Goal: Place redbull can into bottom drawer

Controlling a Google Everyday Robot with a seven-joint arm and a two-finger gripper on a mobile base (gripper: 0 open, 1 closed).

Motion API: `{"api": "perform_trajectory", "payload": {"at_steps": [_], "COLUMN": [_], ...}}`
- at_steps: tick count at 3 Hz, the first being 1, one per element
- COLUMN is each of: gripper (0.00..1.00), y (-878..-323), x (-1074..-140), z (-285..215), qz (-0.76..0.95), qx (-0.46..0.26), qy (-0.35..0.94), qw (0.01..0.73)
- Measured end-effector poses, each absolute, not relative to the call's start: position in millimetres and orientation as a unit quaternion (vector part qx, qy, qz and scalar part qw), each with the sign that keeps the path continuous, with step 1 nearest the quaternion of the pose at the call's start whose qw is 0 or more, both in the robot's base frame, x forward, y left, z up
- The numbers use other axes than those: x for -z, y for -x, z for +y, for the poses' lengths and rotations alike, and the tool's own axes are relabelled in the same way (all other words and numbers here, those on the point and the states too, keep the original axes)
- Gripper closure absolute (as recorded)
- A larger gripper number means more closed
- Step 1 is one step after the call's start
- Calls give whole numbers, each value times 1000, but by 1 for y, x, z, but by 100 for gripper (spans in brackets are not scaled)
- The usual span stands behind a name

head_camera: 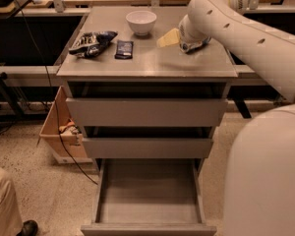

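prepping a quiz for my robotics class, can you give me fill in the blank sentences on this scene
1. The bottom drawer is pulled ____.
2. The claw hovers low over the ____ of the cabinet, by the redbull can.
3. The bowl is coloured ____.
4. The ____ packet lies next to the snack bag.

Missing words: open; top; white; black

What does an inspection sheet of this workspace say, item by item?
Surface: grey cabinet top, flat.
Job's things: redbull can mostly hidden at the tool, right middle; bottom drawer pulled open, nothing seen inside.
Clutter: white bowl, snack bag, black packet on the top.
Grippers: tool low over the top's right middle.
Cables: dark cable running down left of the cabinet.
Surroundings: cardboard box at left; person's leg lower left.
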State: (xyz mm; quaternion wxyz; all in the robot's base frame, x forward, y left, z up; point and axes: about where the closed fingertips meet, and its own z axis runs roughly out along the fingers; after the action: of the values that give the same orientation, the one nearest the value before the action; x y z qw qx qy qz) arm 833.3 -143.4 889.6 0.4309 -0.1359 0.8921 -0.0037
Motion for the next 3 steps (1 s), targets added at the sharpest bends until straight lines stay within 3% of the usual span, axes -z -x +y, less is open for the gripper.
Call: {"api": "perform_trajectory", "payload": {"at_steps": [3], "gripper": [0], "y": [-888], "x": [-855], "z": [-170], "qz": [889], "qx": [30], "qy": [82], "qw": [449]}}
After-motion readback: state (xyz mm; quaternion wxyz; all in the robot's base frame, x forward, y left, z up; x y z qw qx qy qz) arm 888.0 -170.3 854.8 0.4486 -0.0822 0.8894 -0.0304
